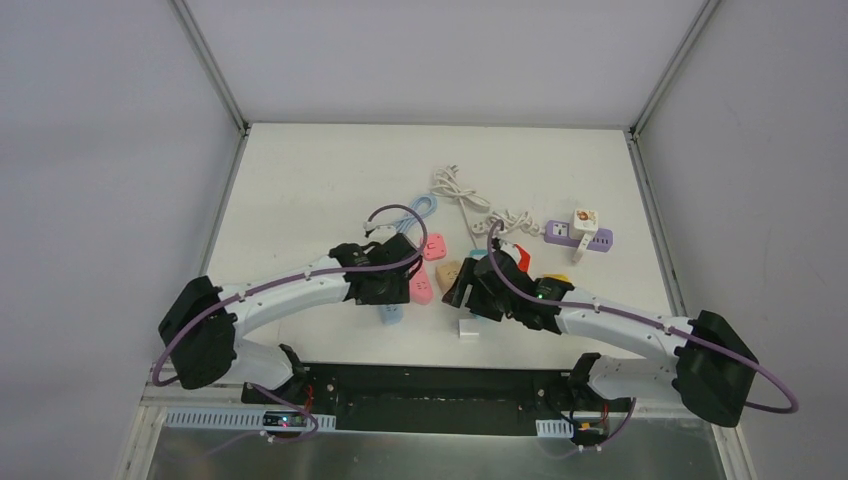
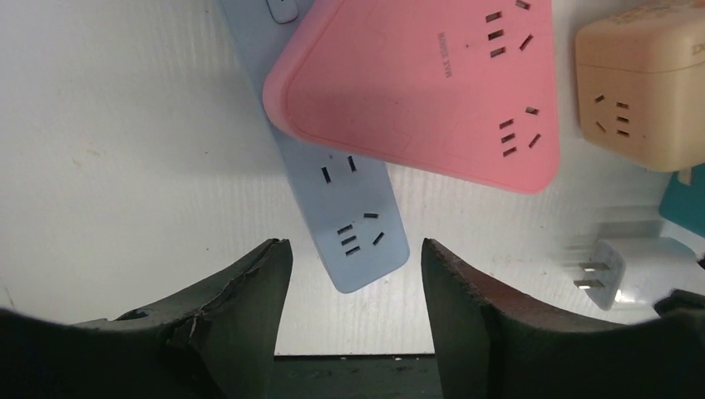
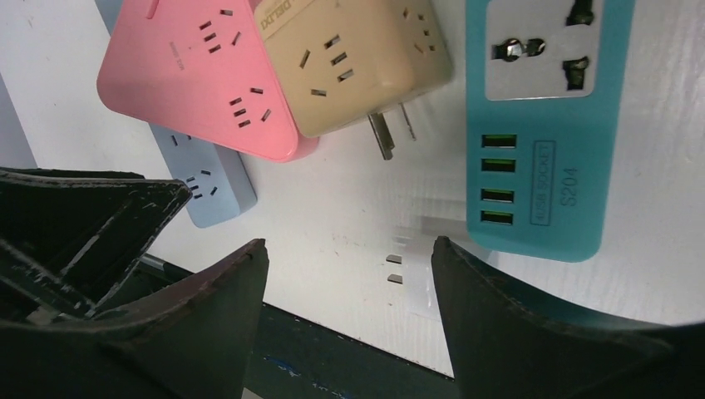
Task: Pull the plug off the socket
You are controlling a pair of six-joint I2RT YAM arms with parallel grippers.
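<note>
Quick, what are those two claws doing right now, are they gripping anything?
Left gripper: open, holding nothing.
Right gripper: open, holding nothing.

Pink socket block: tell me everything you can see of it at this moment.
The pink socket block is a rounded triangle of smooth, matte-looking plastic. Its top face shows several groups of socket slots, all empty, and small printed lettering. It rests across the pale blue power strip, with the beige cube adapter close beside it.
</note>
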